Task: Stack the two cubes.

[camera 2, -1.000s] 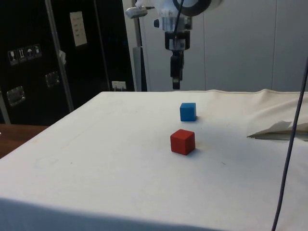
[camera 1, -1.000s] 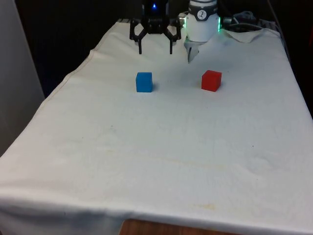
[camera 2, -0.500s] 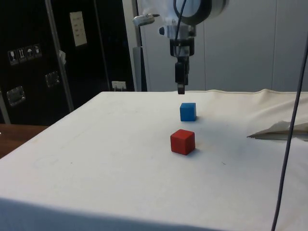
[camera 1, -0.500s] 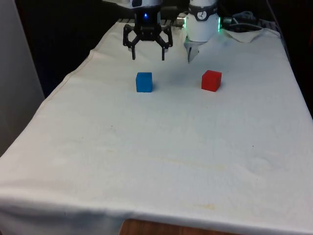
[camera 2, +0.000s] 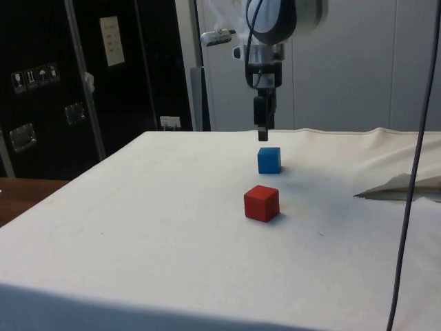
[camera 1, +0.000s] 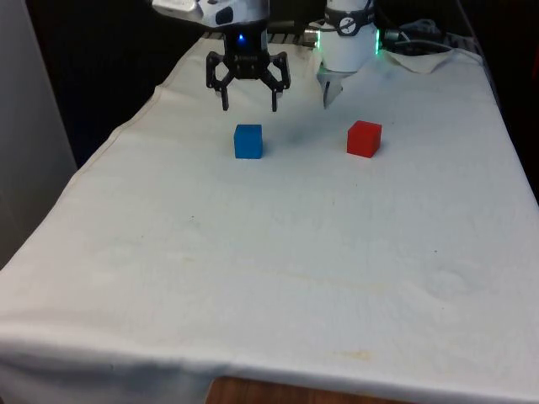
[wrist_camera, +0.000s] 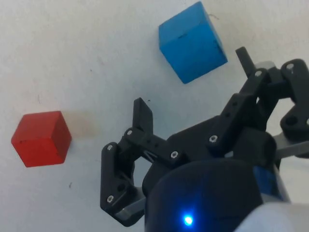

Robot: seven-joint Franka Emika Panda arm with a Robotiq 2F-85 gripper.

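Progress: nothing stacked yet. Both cubes sit apart on the white cloth of the table [camera 1: 278,252], each flat on its own face. Neither is lifted, neither touched. All of the work is left: grasp one cube, carry it across, set it on the other.

Left to right in the front view:
- Blue cube [camera 1: 248,140], towards the front view's left, far half of the table. Upright, square to the cloth, nothing against it.
- Tool [camera 1: 248,108], black, two fingers spread apart and empty, tips pointing down. It hangs above the blue cube and a little behind it, towards the robot's end; fingertips clear of the cube's top.
- Red cube [camera 1: 364,138], towards the front view's right, well apart from the blue one, about level with it across the table.

Side view: tool [camera 2: 262,135] just above the blue cube [camera 2: 269,160], a small gap between fingertips and top face. Red cube [camera 2: 262,203] lies nearer this camera.

Wrist view: blue cube [wrist_camera: 192,42] lies ahead of the open fingers [wrist_camera: 143,116], not yet between them; red cube [wrist_camera: 41,138] off to one side.

Judgement: approach stage, blue cube is the likely first pick. The tool needs a slight shift to centre over it, then a drop.
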